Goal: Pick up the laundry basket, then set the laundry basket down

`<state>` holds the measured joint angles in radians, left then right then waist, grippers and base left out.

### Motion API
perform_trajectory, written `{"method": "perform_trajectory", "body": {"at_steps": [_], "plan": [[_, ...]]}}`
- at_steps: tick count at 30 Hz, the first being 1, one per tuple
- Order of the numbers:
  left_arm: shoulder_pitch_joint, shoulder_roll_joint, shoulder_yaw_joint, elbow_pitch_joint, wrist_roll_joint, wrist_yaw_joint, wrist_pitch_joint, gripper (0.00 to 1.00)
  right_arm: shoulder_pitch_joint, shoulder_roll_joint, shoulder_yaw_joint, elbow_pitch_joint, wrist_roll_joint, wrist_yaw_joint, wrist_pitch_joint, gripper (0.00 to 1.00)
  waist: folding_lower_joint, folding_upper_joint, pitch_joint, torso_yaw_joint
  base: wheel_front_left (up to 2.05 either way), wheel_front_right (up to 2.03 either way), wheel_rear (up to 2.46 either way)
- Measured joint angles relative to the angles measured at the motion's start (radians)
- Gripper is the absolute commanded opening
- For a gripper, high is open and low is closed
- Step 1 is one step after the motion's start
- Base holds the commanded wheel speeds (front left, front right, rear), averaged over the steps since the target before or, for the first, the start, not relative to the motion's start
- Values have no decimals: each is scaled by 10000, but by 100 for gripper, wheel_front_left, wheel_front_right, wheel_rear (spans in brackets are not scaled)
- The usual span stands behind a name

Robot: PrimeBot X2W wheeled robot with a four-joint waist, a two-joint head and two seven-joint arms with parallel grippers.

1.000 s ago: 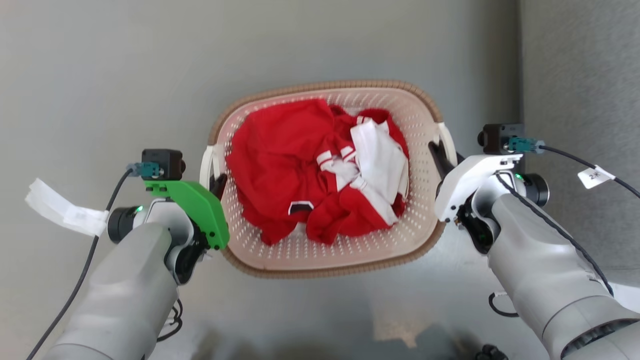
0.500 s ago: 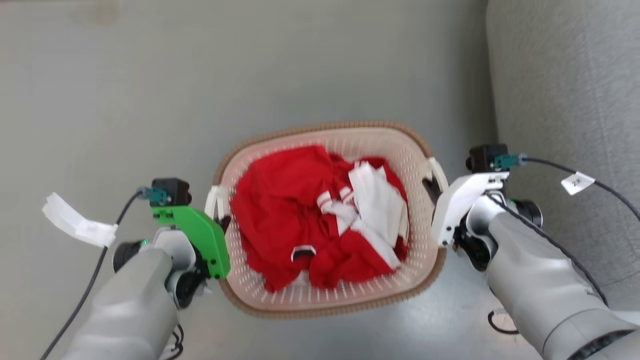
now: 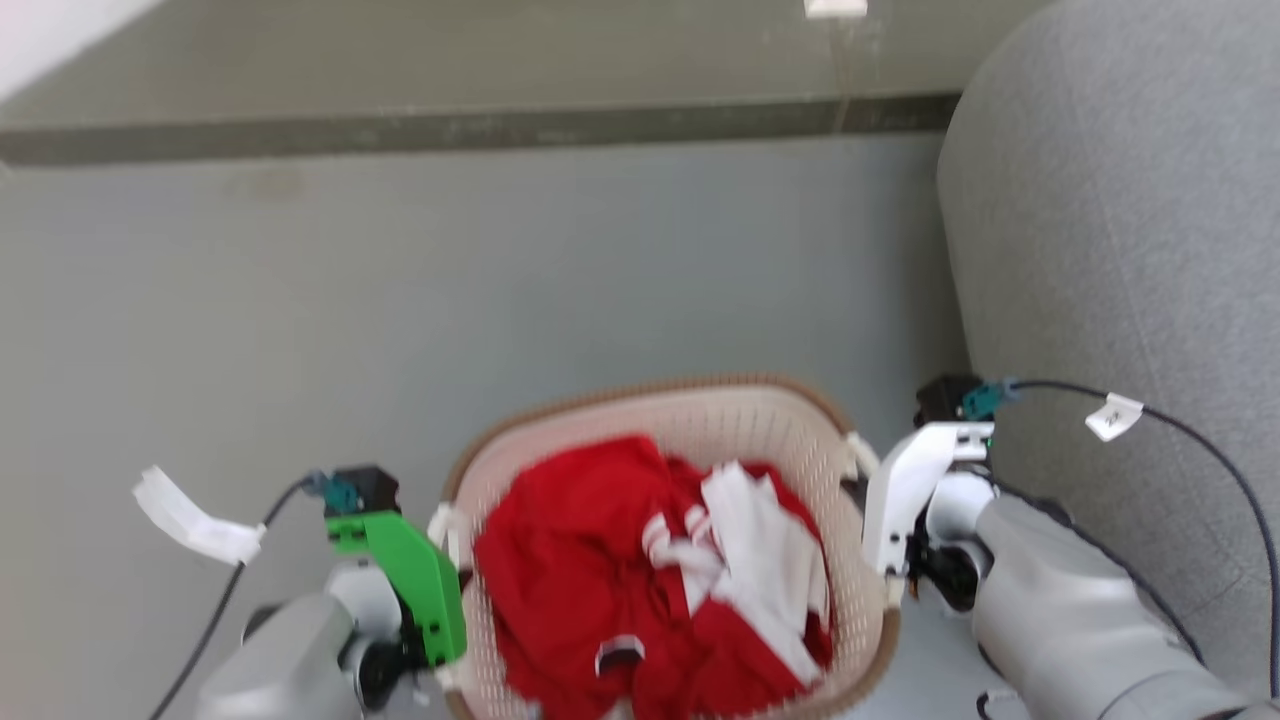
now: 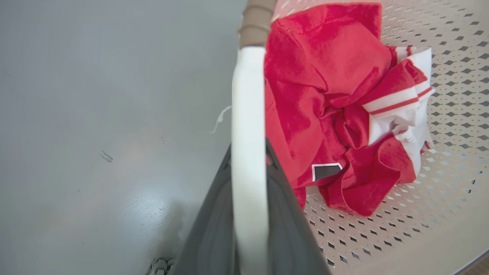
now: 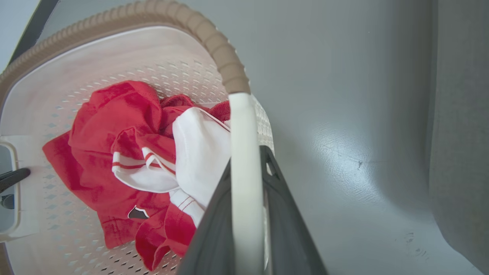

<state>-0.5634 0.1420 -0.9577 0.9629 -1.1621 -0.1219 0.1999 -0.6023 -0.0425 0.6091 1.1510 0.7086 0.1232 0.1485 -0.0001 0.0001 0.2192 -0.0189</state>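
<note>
The laundry basket (image 3: 655, 392) sits low and near in the head view, between the two arms, and judging by the wrist views it hangs off the grey floor (image 3: 400, 300) rather than resting on it. A heap of red and white clothes (image 3: 570, 560) lies in it, bunched toward the middle.

The left end effector (image 4: 248, 160) is pinching the left handle (image 4: 248, 95), the white bar running straight up between its two dark fingers. The right end effector (image 5: 246, 160) pinches the right handle (image 5: 241, 122) the same way, just below where the brown rim (image 5: 225, 61) meets it.

The step in hand looks like carrying. To do it well, both wrists should stay at one height so the basket hangs level and the clothes do not slide to one end. When setting down, lower both sides evenly and release only once the base is flat on the floor. The bars are thin and smooth, so a tilt could let them turn in the fingers.

For room, a grey couch (image 3: 1120, 220) stands just beside the basket's right side, and the right arm and its tagged cable (image 3: 1115, 415) run near it. To the left and far there is open floor, up to a dark strip (image 3: 450, 128) at the foot of the wall, well apart.
</note>
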Motion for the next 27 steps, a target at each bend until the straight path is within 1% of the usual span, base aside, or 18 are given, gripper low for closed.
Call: {"method": "perform_trajectory", "body": {"at_steps": [6,13,14,20,27], "plan": [[409,-38,-150,150,-161,-2,571,0,354,40,136,111,328,0,639,0,0,-1,-799,-5,0,0,0],[418,-36,-167,217,-362,-2,880,0,366,36,257,113,407,0,918,0,0,-1,-1379,-33,0,0,0],[418,-36,-201,251,-479,-2,1053,0,367,38,282,128,408,0,1007,0,0,-1,-1496,-48,0,0,0],[419,-38,-263,272,-587,-2,1333,0,370,46,355,230,512,0,1210,0,0,-1,-1606,-90,0,0,0],[419,-35,-286,280,-642,-2,1361,0,369,40,443,236,623,0,1254,0,0,-1,-1610,-103,0,0,0]]}}
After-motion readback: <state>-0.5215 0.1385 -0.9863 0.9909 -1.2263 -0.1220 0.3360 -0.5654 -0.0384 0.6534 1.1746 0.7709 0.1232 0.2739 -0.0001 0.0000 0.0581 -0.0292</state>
